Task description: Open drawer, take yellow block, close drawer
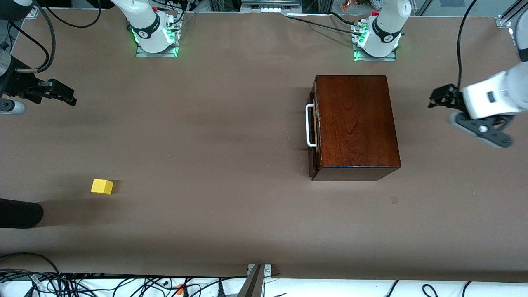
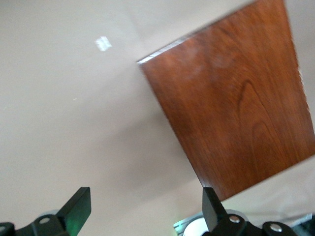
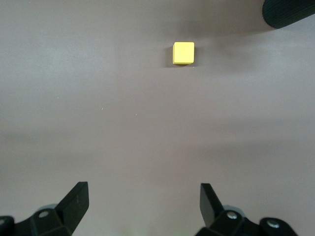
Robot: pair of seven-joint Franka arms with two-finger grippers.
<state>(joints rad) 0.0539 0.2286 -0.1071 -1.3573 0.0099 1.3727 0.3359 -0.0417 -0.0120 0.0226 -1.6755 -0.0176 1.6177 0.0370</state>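
The dark reddish-brown wooden box stands toward the left arm's end of the table. Its drawer looks shut, with the white bar handle facing the right arm's end. The box top fills part of the left wrist view. The yellow block lies alone on the table toward the right arm's end, nearer the front camera than the box, and shows in the right wrist view. My left gripper hangs open and empty beside the box. My right gripper is open, empty, above bare table, well short of the block.
A dark rounded object juts in at the table's edge close to the block. A small pale mark sits on the brown cover near the box. Cables run along the table edge nearest the front camera.
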